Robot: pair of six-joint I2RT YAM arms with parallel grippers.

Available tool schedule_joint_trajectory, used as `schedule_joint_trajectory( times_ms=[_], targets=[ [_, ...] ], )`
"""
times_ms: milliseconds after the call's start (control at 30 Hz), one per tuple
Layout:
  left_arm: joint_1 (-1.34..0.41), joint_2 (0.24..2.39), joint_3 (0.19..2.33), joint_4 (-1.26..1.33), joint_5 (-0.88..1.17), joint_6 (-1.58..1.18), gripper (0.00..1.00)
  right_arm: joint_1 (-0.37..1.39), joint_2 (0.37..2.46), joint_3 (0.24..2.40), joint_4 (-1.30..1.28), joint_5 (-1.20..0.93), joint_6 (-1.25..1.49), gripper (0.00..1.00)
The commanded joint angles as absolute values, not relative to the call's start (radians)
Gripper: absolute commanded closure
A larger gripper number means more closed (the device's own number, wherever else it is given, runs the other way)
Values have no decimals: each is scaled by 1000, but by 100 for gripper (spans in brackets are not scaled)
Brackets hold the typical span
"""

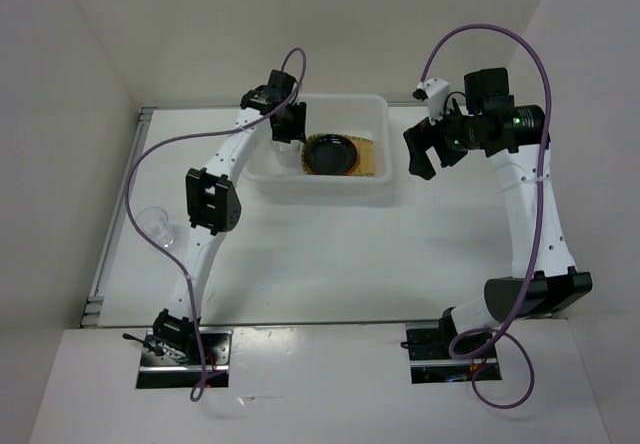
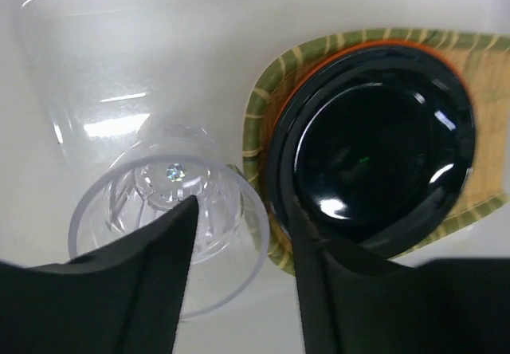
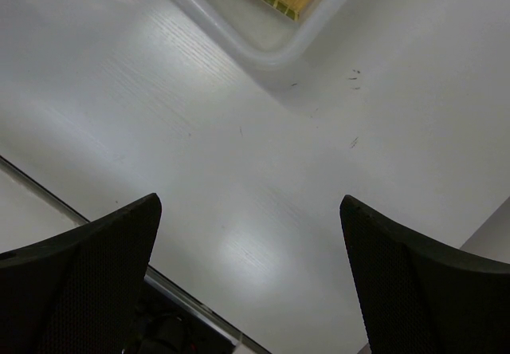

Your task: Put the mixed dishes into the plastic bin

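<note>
Left jaws stand apart over a clear cup (image 2: 159, 178) resting in the bin (image 1: 330, 186) at its 9 o'clock end, beside the tray (image 2: 261, 123) bearing the black plate (image 2: 374, 147). Right jaws gape wide above the surface (image 3: 239, 131) at the bin's 3 o'clock. A second cup (image 1: 155, 224) sits at 8 o'clock.

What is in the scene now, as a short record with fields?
plastic bin contents: black plate on orange plate on bamboo tray; one clear cup beside them
left gripper: open, over the bin, one fingertip at that cup's mouth
right gripper: open, empty, over the table right of the bin
outside the bin: second clear cup, on the table at left
</note>
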State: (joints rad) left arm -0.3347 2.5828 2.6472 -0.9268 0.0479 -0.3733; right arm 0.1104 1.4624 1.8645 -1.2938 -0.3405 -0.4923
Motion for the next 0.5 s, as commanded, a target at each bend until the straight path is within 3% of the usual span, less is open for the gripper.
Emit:
schedule_joint_trajectory(
  times_ms=[0, 100, 300, 467],
  targets=[
    [-331, 2530, 2723, -920, 25, -393, 41, 104, 1430, 1859, -1285, -333, -495, 3],
    [-331, 2474, 2769, -920, 0, -402, 26, 104, 1439, 1859, -1285, -333, -495, 3],
    [-298, 2172, 2769, -951, -132, -391, 24, 104, 1448, 1868, -1285, -342, -495, 3],
    [-93, 1877, 2388, -942, -63, -440, 15, 104, 1448, 1868, -1285, -342, -495, 3]
  ],
)
